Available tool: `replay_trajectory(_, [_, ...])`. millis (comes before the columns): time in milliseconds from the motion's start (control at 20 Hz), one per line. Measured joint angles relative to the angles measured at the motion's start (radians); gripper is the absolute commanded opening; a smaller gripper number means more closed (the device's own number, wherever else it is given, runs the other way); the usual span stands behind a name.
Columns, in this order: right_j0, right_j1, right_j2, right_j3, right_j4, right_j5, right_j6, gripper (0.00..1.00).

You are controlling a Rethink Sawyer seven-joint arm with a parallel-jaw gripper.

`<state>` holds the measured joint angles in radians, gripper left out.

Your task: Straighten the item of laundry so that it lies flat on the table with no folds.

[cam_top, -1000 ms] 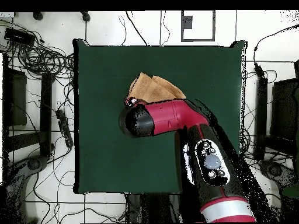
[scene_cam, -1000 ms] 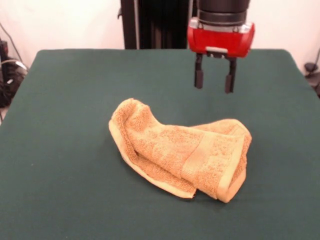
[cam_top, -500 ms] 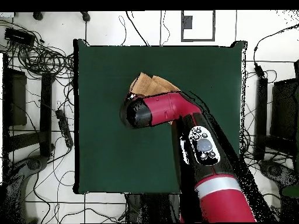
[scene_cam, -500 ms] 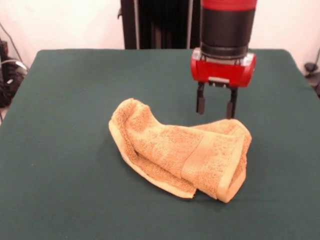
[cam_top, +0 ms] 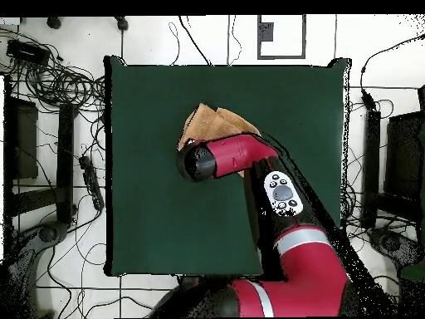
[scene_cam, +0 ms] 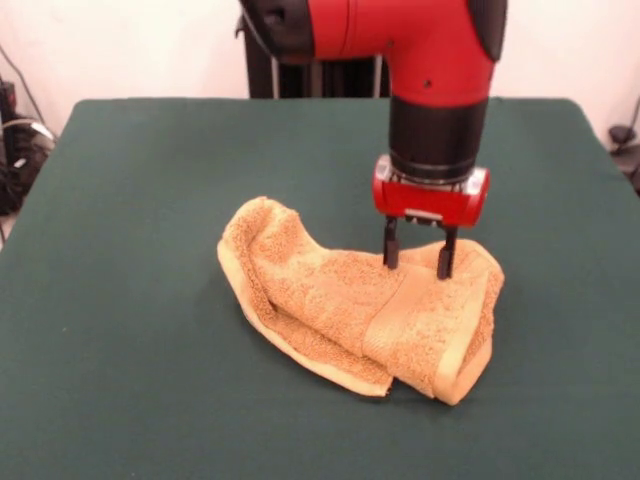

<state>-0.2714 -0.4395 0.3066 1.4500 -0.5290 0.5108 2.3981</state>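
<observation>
So we've got the washcloth [scene_cam: 365,305] bunched up approx mid-table [scene_cam: 130,350], nowhere near flat. It's folded over itself, w/ a rounded hump on the left in the front view and a doubled-over woven band on the right. The red arm [cam_top: 286,208] comes down over it, and the gripper [scene_cam: 417,262] sits right at the cloth's upper right part. The fingers [scene_cam: 391,252] are spread almost fully open, tips down at the terry, one on each side of a raised fold. We can't tell if they've actually got any fabric pinched, tbh. From overhead, the arm covers most of the cloth [cam_top: 212,123]; only its far edge pokes out.
</observation>
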Motion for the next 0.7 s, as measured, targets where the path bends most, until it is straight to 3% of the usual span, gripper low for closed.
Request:
replay_trajectory(200, [0.003, 0.040, 0.000, -0.018, -0.022, -0.017, 0.000, 1.00])
replay_trajectory(650, [0.005, 0.042, 0.000, -0.027, -0.025, -0.019, 0.000, 1.00])
replay_trajectory(700, [0.005, 0.042, -0.002, -0.029, -0.029, -0.018, 0.000, 0.00])
